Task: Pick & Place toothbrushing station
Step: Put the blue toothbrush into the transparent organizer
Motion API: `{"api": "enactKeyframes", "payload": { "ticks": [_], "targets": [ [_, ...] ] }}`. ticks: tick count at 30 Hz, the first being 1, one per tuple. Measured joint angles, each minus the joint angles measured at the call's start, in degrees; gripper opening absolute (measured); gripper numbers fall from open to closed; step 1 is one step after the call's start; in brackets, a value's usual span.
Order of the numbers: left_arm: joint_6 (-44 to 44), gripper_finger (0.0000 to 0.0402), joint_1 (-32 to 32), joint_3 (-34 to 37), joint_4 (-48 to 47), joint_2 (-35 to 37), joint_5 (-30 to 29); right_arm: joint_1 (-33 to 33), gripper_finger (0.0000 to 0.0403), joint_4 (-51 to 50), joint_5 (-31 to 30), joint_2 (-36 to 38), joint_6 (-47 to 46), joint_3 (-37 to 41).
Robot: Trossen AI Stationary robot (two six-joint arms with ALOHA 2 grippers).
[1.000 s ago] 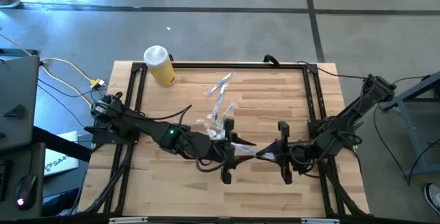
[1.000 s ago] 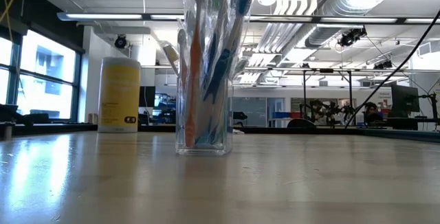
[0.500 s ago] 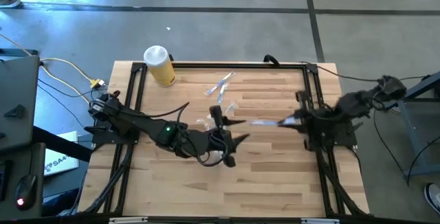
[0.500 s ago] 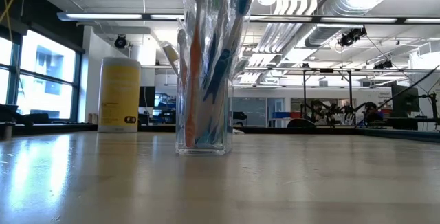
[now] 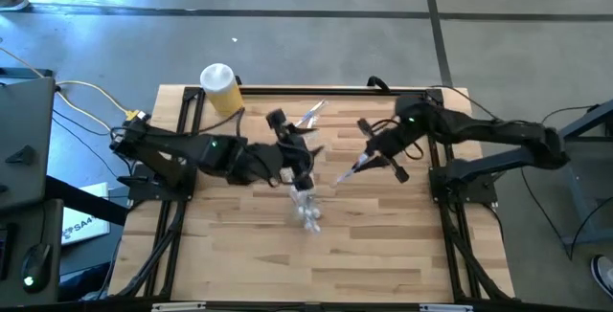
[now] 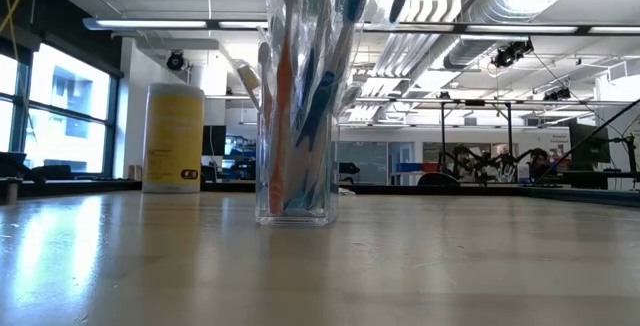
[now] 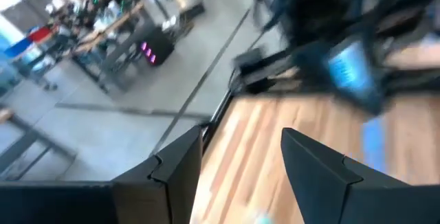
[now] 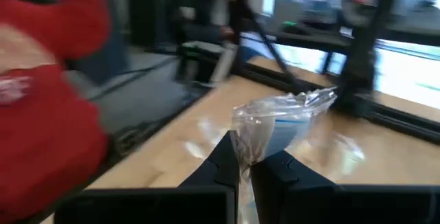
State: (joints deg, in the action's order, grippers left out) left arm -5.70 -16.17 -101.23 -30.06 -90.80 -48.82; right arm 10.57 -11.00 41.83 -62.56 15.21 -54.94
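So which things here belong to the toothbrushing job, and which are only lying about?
Job:
- clear cup with toothbrushes
- wrapped toothbrush pinched in the right gripper
- loose wrapped toothbrushes on the table

Lying about:
- yellow bottle

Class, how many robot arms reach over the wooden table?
2. The left arm enters from the left edge of the table, the right arm from its right edge; none seems hidden.
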Motion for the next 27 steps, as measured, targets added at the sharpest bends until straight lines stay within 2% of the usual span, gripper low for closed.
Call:
{"api": "enactKeyframes", "payload": {
  "ticks": [2, 7, 10, 16, 18, 21, 23, 27],
  "targets": [
    [1.9, 0.0191, 1.7, 0.0, -5.7, 1.3, 0.0, 1.2, 0.0008, 1.7, 4.3, -2.1, 1.6, 0.0],
    [8.1, 0.0191, 7.4, 0.0, -17.2, 3.7, 0.1, 1.5, 0.0008, 3.9, 5.5, -7.7, 11.7, -0.1],
    [9.2, 0.0191, 11.7, 0.0, -22.4, 4.3, 0.6, 1.4, 0.0008, 9.3, 6.0, -11.4, 12.9, 0.0],
    [9.3, 0.0191, 20.1, 0.0, -27.6, 4.5, 9.3, 1.6, 0.0008, 17.4, 0.8, -17.5, 13.4, 0.0],
    [9.3, 0.0191, 22.4, 0.0, -28.2, 4.5, 12.6, 1.5, 0.0008, 17.5, -0.6, -18.8, 13.5, 0.0],
    [10.4, 0.0191, 24.8, 0.0, -28.4, 4.5, 16.5, 1.5, 0.0008, 15.1, -6.8, -20.1, 14.5, 0.0],
    [10.7, 0.0191, 25.6, 0.0, -28.4, 4.5, 17.6, 1.6, 0.0008, 13.7, -8.8, -20.5, 15.2, 0.0],
    [11.0, 0.0191, 25.6, 0.0, -28.4, 4.4, 18.0, 1.4, 0.0008, 13.5, -9.2, -19.9, 16.2, 0.0]
  ]
}}
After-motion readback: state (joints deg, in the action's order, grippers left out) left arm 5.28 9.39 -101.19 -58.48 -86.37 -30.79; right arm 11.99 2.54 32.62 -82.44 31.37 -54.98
